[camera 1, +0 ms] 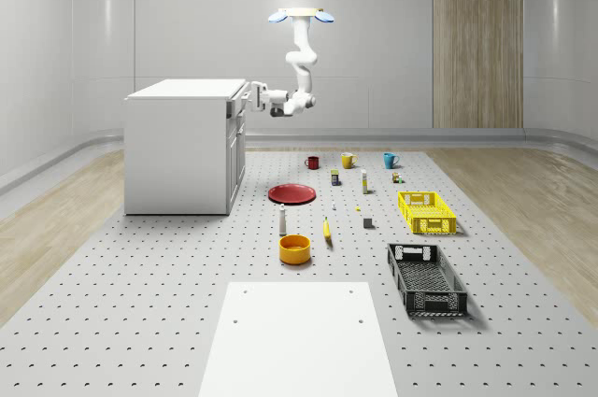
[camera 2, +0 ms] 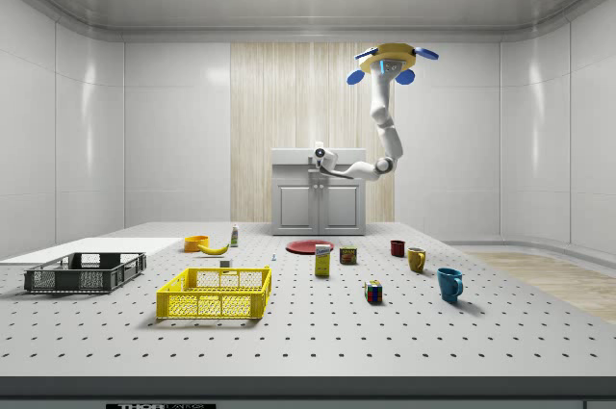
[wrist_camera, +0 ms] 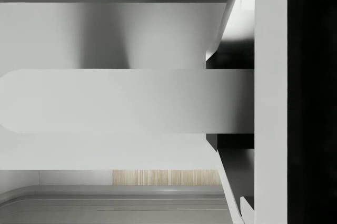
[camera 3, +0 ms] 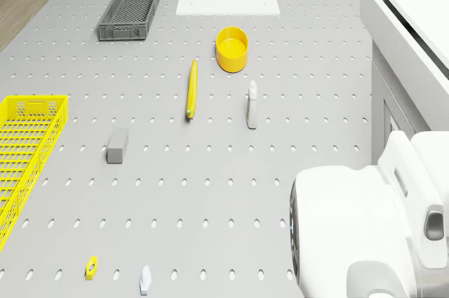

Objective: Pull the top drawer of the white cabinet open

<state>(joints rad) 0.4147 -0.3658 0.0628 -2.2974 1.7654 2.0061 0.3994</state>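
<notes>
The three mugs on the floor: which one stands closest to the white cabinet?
The red mug. In the whole-scene view it is leftmost of the row, on the white cabinet side; the yellow mug and blue mug stand farther off.

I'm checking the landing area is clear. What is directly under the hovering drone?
The drone hovers over the red mug just off the white cabinet, its arm reaching to the top drawer. The red plate lies nearer the camera, not beneath it.
</notes>
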